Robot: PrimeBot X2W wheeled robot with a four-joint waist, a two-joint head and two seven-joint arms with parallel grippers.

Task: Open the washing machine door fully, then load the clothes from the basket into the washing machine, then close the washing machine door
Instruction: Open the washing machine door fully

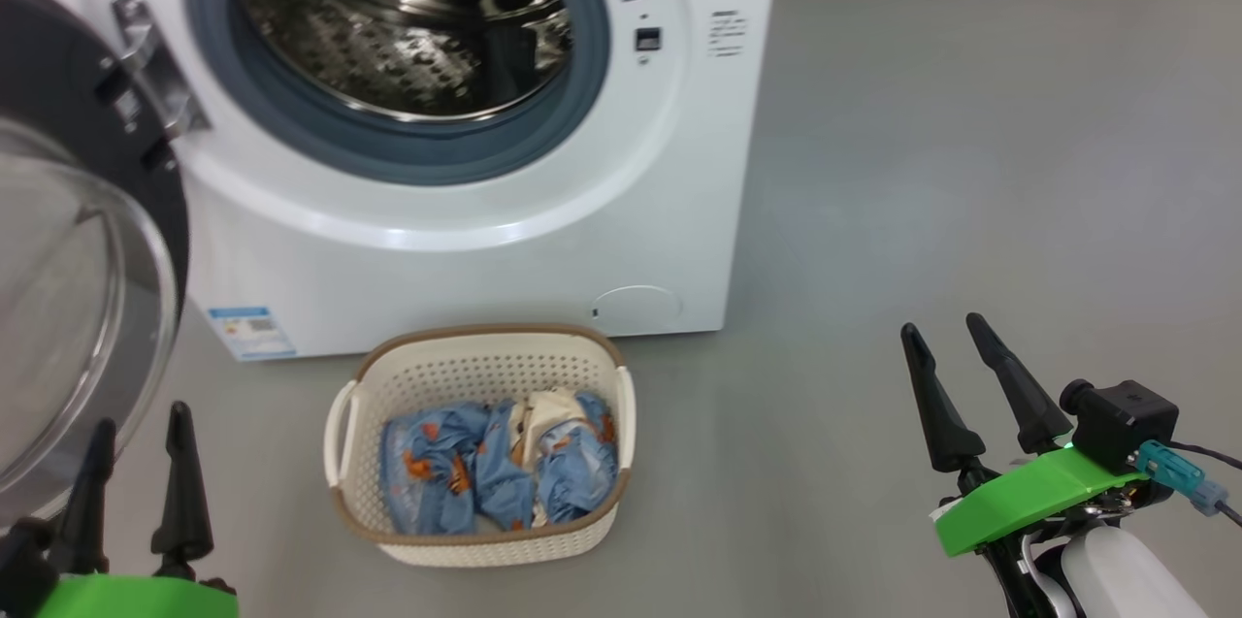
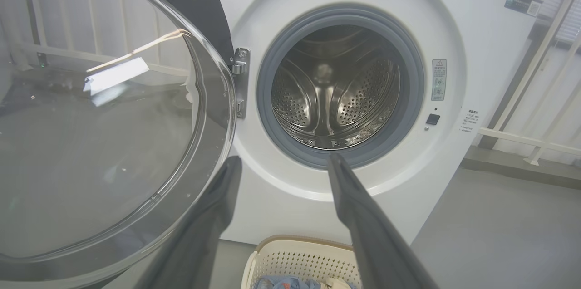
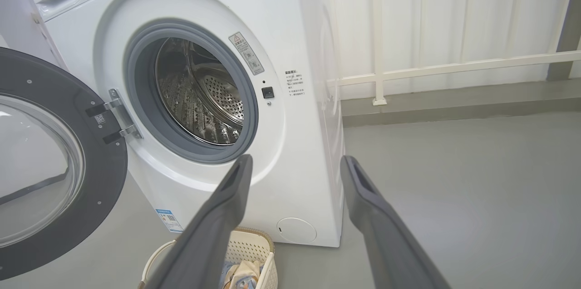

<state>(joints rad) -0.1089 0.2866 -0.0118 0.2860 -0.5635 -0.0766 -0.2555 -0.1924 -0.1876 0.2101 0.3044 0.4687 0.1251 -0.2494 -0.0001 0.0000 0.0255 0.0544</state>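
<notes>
My left claw hangs low at my left, its two dark fingers spread wide with nothing between them, close by the glass of the washing machine door. I cannot tell whether it touches. My right claw hangs at my right over bare grey floor, likewise wide apart and empty. Between them the basket stands on the floor with the clothes heaped in its bottom, blue with orange figures and some cream cloth. Just behind it is the washing machine, with a blue label and a round cap low on its front. The door is swung out to my left on its hinge, and the steel drum lies open inside the grey gasket.
</notes>
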